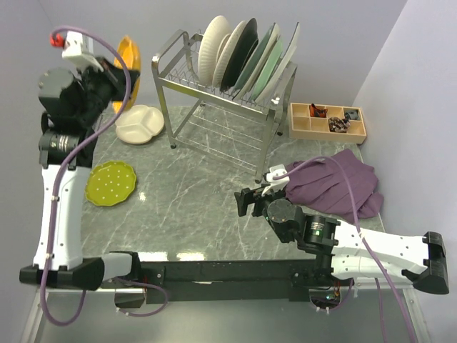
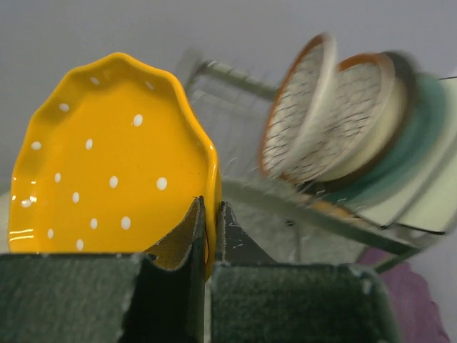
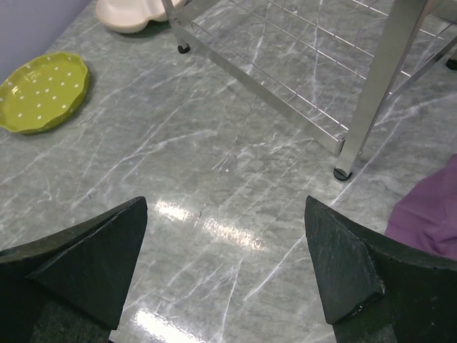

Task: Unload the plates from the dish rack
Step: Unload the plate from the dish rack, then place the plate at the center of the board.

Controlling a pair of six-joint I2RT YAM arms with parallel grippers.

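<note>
While its jaws are pinched shut on the lower rim of the orange-yellow scalloped plate [image 2: 107, 157], the left gripper [image 2: 208, 214] holds that plate on edge in the air, with the white-dotted face turned toward the wrist camera. Ahead of this gripper and to its right stands the dish rack [image 2: 314, 214], blurred in the wrist view. A row of plates [image 2: 321, 107] leans in the rack's upper tier: two with brown patterned backs sit nearest the gripper, and past them come a dark-rimmed one, greenish ones and a pale square one. From above, the cream divided plate [image 1: 139, 123] lies flat on the bench [image 1: 200, 193] just below the held plate. The green dotted plate [image 1: 111, 183] lies flat farther back toward the left arm's base.

The right gripper [image 3: 227, 264] hangs low over the bench with its jaws spread wide and nothing between them. Straight ahead of it are the rack's lower wire shelf and one chrome leg whose foot rests on the marble. Ahead and to its left lies the green dotted plate, with the edge of the cream plate farther off. Close on its right is a crumpled purple cloth [image 3: 428, 214]. A wooden compartment tray [image 1: 327, 120] sits beyond the cloth, beside the rack's far leg.
</note>
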